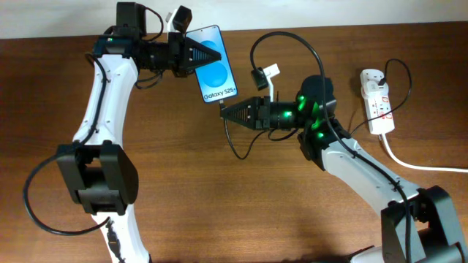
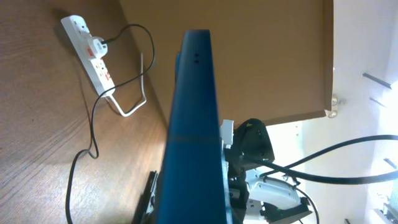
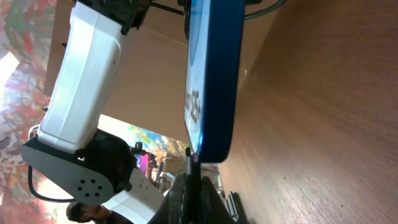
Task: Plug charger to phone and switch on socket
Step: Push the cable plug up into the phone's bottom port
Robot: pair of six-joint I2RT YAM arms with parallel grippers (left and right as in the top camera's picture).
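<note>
Phone (image 1: 213,64), slim, black-framed, blue-screened, is held above the table near its far edge, clenched in the left gripper (image 1: 197,55). A skewed push could miss the port or lever the phone loose. Its lower end meets the thin black charger tip (image 3: 191,163), pinched by the right gripper (image 1: 224,112) just beneath

Counter (image 1: 219,197): brown wood grain.
Socket (image 1: 376,102): white strip, lying flat near the right edge, white plug (image 1: 383,71) in it.
White cord (image 1: 409,162): runs from the socket toward the right edge.
Charger (image 2: 92,124): thin black cable curling over the wood.
</note>
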